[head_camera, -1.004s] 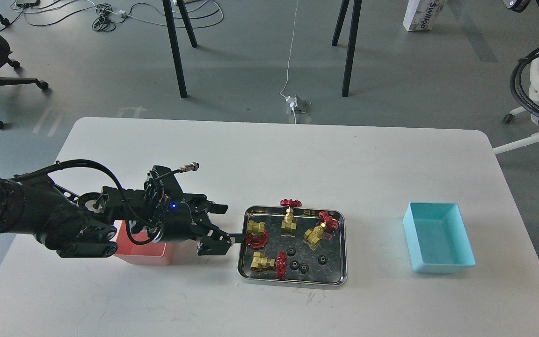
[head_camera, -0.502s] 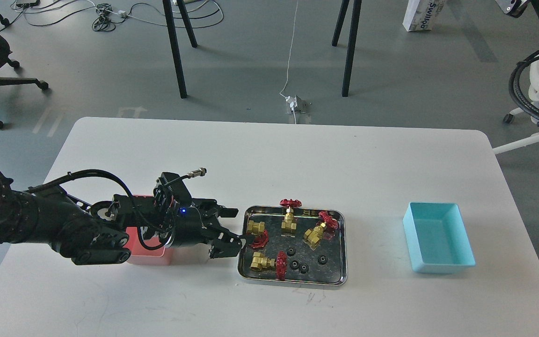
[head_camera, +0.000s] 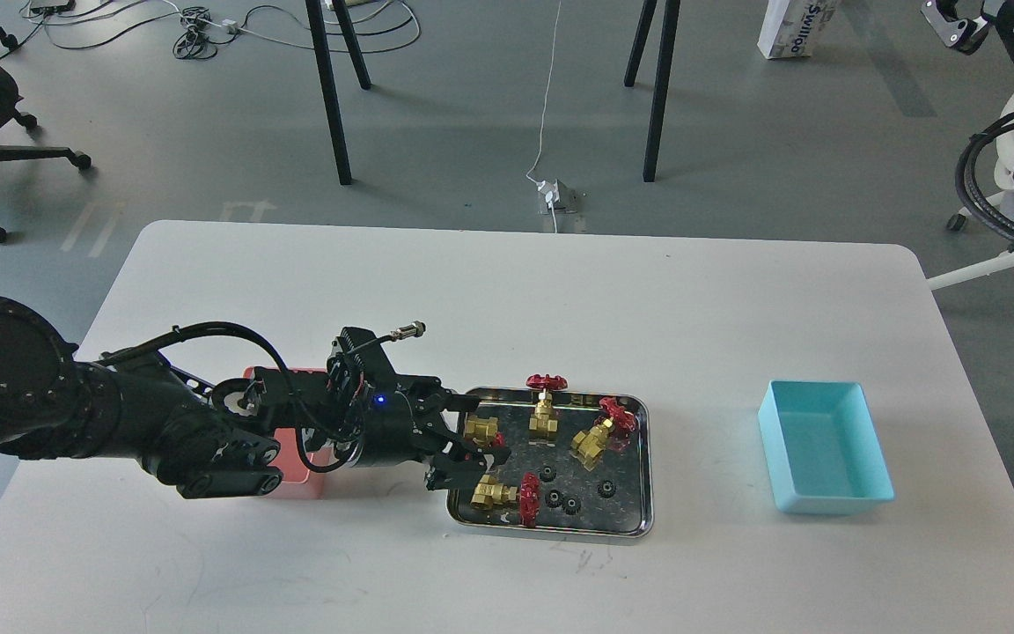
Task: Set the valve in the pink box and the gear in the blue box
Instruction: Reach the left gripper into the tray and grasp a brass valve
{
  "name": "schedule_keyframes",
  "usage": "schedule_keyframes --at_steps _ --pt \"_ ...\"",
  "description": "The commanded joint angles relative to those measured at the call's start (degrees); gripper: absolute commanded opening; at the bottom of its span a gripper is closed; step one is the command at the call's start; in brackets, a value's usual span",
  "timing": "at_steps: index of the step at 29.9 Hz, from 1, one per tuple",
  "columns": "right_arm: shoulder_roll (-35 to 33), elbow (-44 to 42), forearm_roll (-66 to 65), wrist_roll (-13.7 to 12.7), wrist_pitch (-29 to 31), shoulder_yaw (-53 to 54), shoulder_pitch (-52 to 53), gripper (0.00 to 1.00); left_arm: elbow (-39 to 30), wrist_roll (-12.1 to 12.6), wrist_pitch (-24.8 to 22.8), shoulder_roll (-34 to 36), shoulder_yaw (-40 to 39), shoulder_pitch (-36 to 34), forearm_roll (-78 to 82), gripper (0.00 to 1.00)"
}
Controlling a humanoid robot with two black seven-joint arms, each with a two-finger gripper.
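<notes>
While the left gripper (head_camera: pixel 472 436) reaches over the left end of the steel tray (head_camera: pixel 639 528), its jaws stand spread, one finger far of the left-far valve (head_camera: pixel 481 429) and one near of it, so it brackets the brass body w/o pinching yet, as far as the dark fingers let one tell. Step in hand looks like the grasp of that valve, 1st half of the task. Three more valves sit in the tray: one upright at the far rim, one tilted at the right-far corner, one lying at the near-left. Four gears (head_camera: pixel 547 474) lie loose on the tray floor, right of the gripper, untouched. Pink box (head_camera: pixel 296 484) sits left of the tray, mostly hidden under the arm; blue box (head_camera: pixel 824 445) well apart on the right, empty. Right gripper is in view at the top-right corner. Next move prob. calls for closing on the brass body, lifting clear of the rim, then carrying left to the pink box.
</notes>
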Motion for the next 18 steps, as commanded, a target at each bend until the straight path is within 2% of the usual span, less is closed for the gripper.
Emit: schedule_keyframes --at_steps 1,10,18 --pt "-0.01 0.1 0.0 0.01 -0.09 0.08 -0.47 0.99 0.07 0.0 0.01 0.07 0.07 -0.07 -0.01 0.88" --pt "0.17 0.28 0.0 0.01 -0.7 0.08 -1.09 0.99 2.53 0.0 0.01 -0.71 0.15 0.99 -0.01 0.84" --pt "-0.1 0.37 0.0 0.09 -0.79 0.17 -1.7 0.99 2.97 0.0 0.01 -1.77 0.15 1.16 -0.1 0.76"
